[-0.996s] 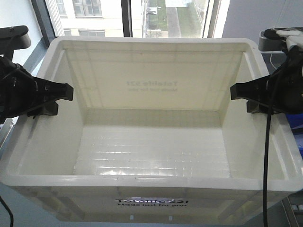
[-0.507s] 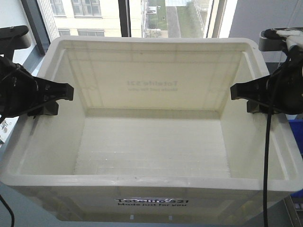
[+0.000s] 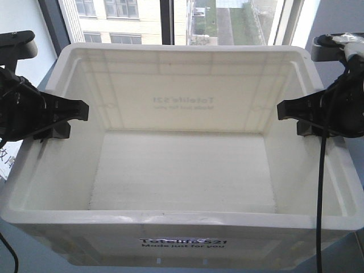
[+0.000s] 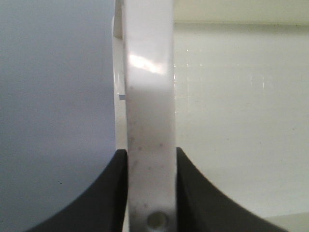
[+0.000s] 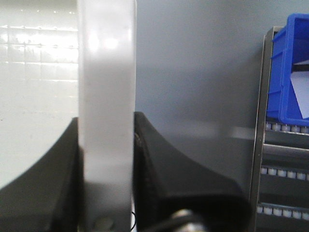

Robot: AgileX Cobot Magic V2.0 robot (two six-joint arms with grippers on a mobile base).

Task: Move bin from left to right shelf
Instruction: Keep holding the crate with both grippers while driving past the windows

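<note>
Left claw (image 3: pixel 74 120) and right claw (image 3: pixel 293 118) each clench a side rim of the bin (image 3: pixel 182 219), seemingly mid-carry, not yet set down.

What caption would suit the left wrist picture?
Left gripper pinching the white bin by its rim, one finger each side.
</note>
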